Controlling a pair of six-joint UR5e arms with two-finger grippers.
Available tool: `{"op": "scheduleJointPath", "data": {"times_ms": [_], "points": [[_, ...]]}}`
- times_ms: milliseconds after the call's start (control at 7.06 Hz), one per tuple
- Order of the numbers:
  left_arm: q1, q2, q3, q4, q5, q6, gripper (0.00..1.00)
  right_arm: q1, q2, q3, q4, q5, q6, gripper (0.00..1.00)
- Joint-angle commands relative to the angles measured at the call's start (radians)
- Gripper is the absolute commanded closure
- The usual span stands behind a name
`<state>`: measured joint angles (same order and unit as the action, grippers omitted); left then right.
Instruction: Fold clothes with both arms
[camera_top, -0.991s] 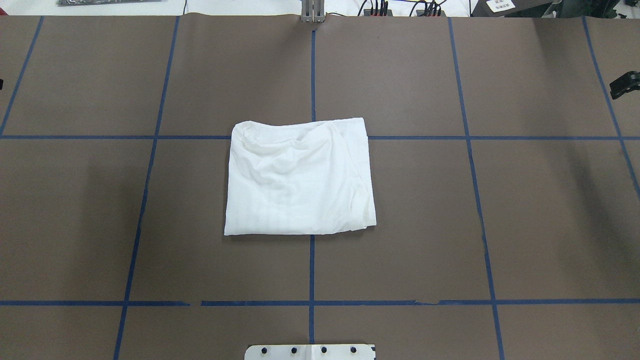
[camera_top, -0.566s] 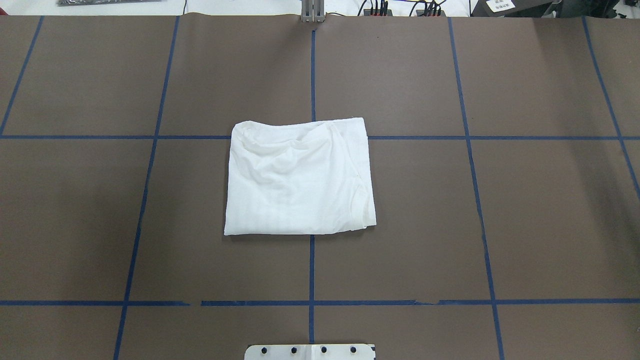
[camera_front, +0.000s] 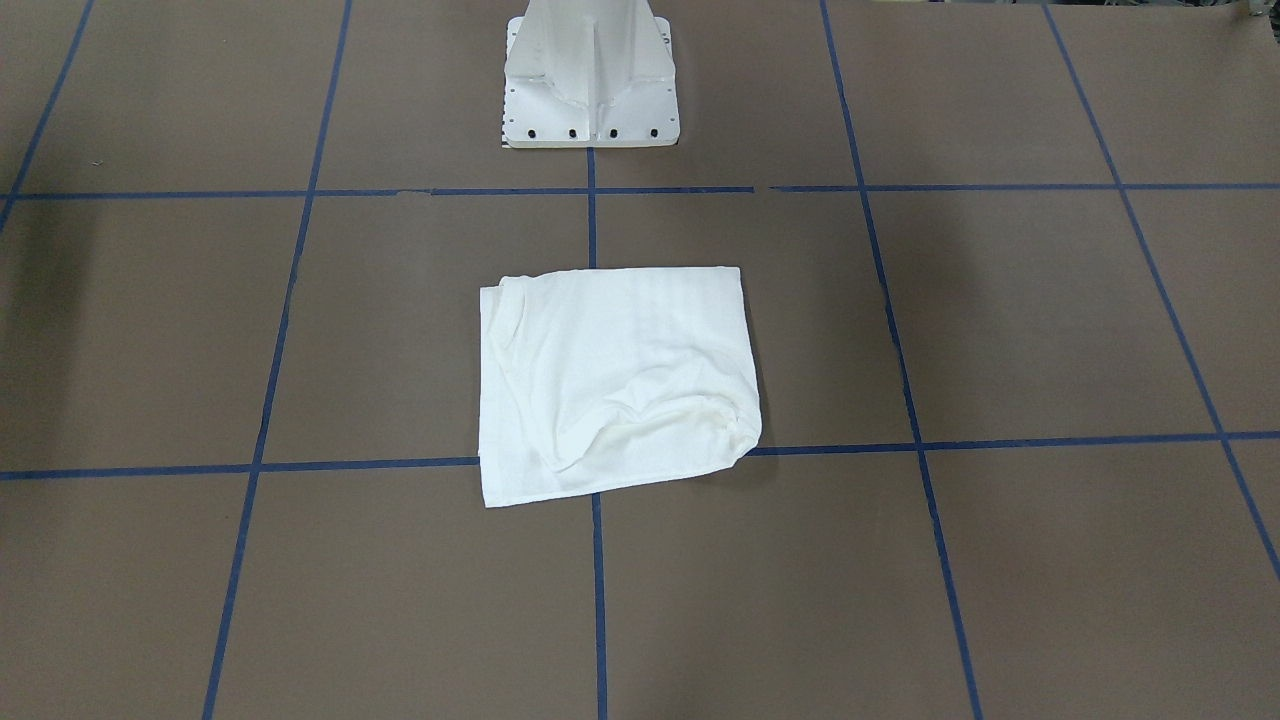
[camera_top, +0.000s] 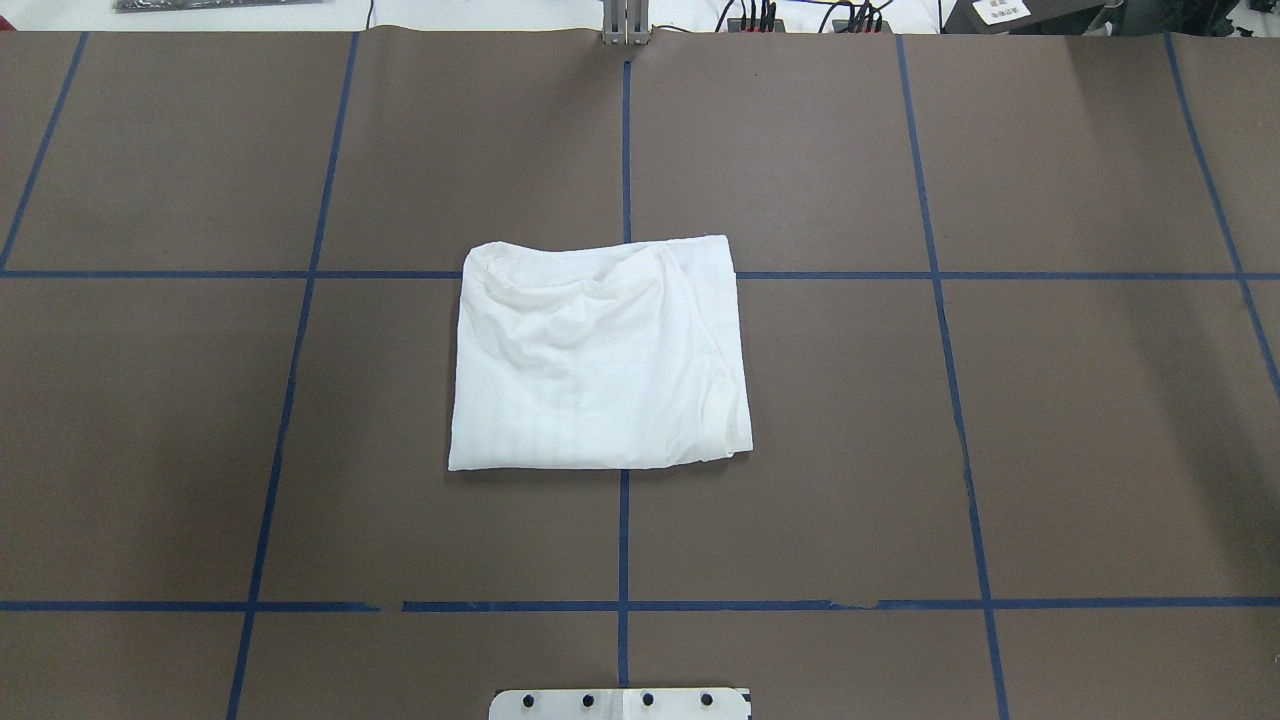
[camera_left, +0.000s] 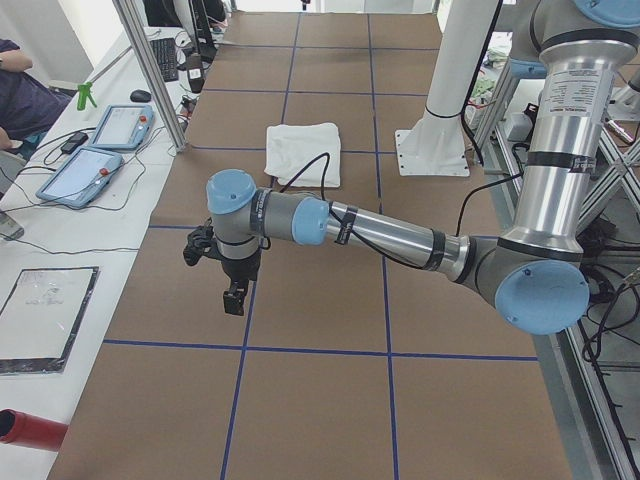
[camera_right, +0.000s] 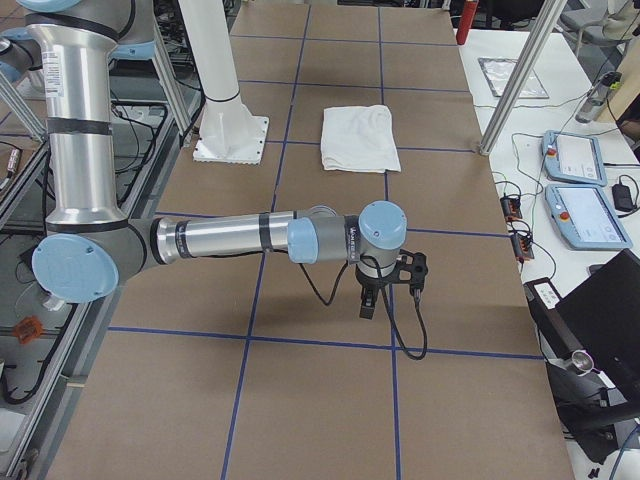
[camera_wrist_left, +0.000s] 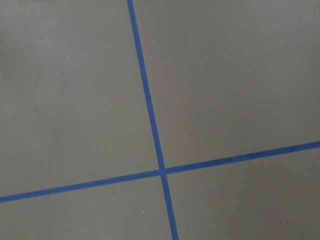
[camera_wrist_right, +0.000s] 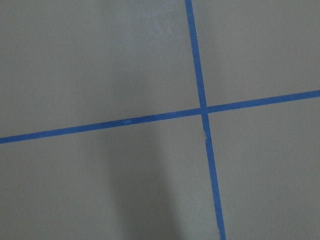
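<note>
The white T-shirt (camera_top: 600, 355) lies folded into a rough rectangle in the middle of the brown table, wrinkled along its far edge; its collar, tag and print are hidden. It also shows in the front view (camera_front: 615, 380) and both side views (camera_left: 302, 152) (camera_right: 358, 137). My left gripper (camera_left: 232, 295) hangs over bare table far to the left of the shirt. My right gripper (camera_right: 367, 305) hangs over bare table far to the right. Both show only in side views, so I cannot tell whether they are open or shut. Both wrist views show only table and blue tape.
The white pedestal base (camera_front: 590, 70) stands at the robot's edge of the table. Blue tape lines (camera_top: 624, 140) grid the brown surface. Teach pendants (camera_left: 100, 150) (camera_right: 580, 190) and cables lie on a white bench beyond the table's far edge.
A black gripper part at the right edge of the overhead view one second ago has moved out of that view. The shirt has not moved.
</note>
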<state>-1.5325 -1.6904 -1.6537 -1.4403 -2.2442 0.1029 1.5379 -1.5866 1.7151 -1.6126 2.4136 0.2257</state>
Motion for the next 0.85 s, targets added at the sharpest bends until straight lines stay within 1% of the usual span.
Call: {"op": "scheduleJointPath", "data": {"times_ms": [0,142,283,708], "points": [[-0.002,0.005,0.101,-0.040,-0.003,0.103,0.01,0.028,-0.052,0.003,-0.012,0.006,-0.100,0.00],[-0.002,0.017,0.130,-0.058,-0.036,0.125,0.01,0.040,-0.071,0.008,-0.012,0.004,-0.130,0.00],[-0.005,0.018,0.127,-0.060,-0.066,0.126,0.01,0.044,-0.078,0.003,-0.012,0.004,-0.132,0.00],[-0.011,0.017,0.126,-0.058,-0.064,0.124,0.01,0.054,-0.093,0.009,-0.004,-0.011,-0.141,0.00]]}}
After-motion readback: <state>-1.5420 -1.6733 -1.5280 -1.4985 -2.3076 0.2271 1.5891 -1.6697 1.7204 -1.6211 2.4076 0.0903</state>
